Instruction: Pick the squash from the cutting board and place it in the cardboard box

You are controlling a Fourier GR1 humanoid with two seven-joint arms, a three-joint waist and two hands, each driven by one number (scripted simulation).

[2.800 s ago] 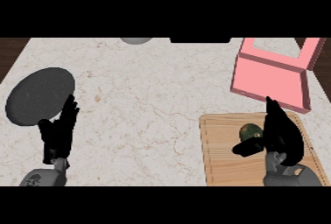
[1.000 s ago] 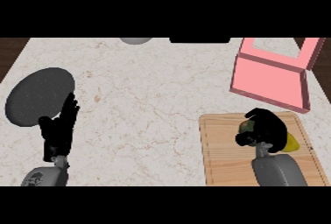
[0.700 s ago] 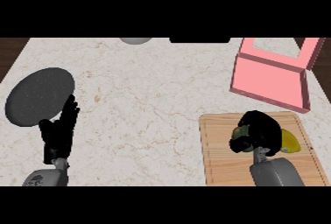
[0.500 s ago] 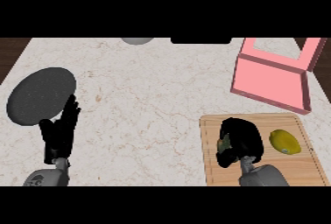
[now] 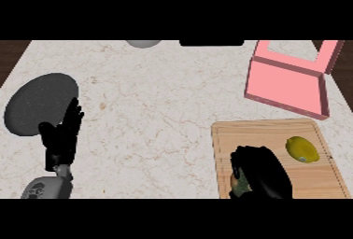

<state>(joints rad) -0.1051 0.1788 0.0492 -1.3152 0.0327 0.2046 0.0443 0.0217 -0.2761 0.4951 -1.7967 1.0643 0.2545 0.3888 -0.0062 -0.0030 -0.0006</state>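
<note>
Right hand (image 5: 262,169) drawn back, squash (image 5: 239,185) peeking beneath its curled fingers

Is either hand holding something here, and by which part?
The right hand curls round the green squash, hiding most of it, so the exact part cannot be told. The left hand holds nothing.

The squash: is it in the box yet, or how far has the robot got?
Done: the right hand is curled round the green squash, mostly hidden, over the cutting board. In hand: the squash, not yet carried off. Left to do: move it to the open pink box beyond the board and let go there. The left hand rests open at the left.
</note>
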